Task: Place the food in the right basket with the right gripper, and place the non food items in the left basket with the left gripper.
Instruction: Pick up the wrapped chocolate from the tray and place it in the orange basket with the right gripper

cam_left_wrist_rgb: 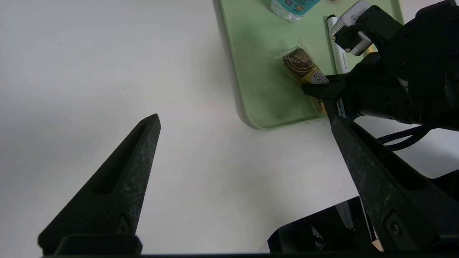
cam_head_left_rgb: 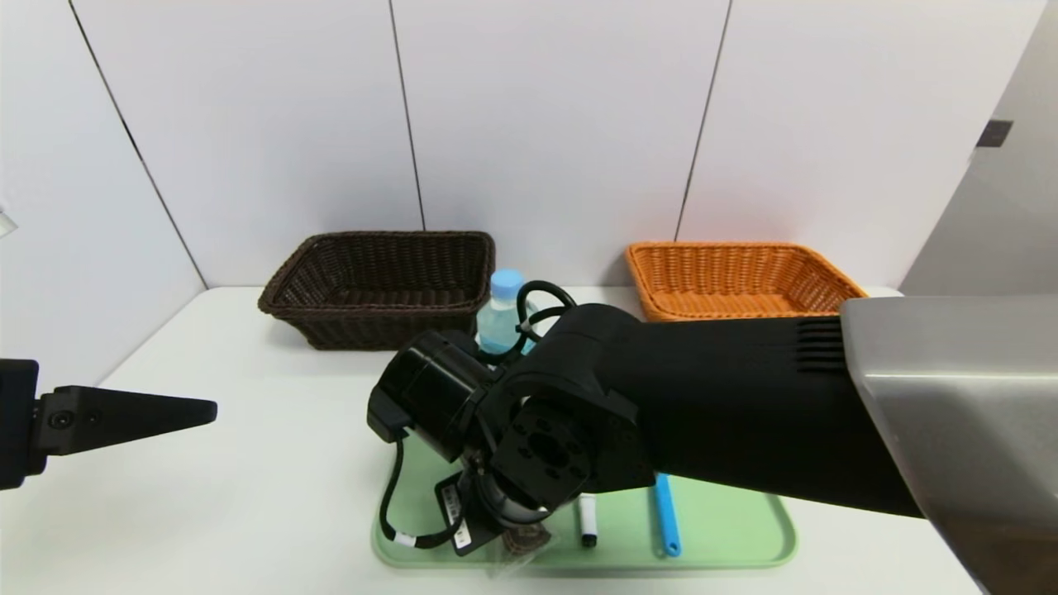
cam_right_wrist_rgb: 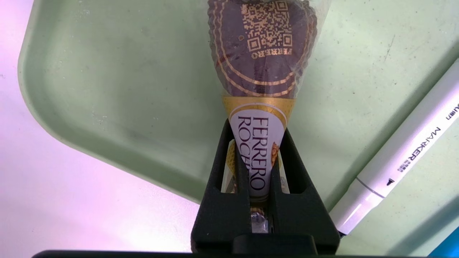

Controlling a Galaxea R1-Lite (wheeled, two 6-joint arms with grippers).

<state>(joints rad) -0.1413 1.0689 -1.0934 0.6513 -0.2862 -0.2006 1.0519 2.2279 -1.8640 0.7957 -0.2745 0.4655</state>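
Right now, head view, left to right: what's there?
Left gripper, dark basket, bottle, orange basket. Right arm and the tray's things left out: they overlap others.

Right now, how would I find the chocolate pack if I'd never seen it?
Look at the green tray in front of the two baskets. Near its front edge, the robot's right gripper is pinching the Ferrero Rocher pack. It's brown and gold in clear wrap, unlike the plain white marker beside it.
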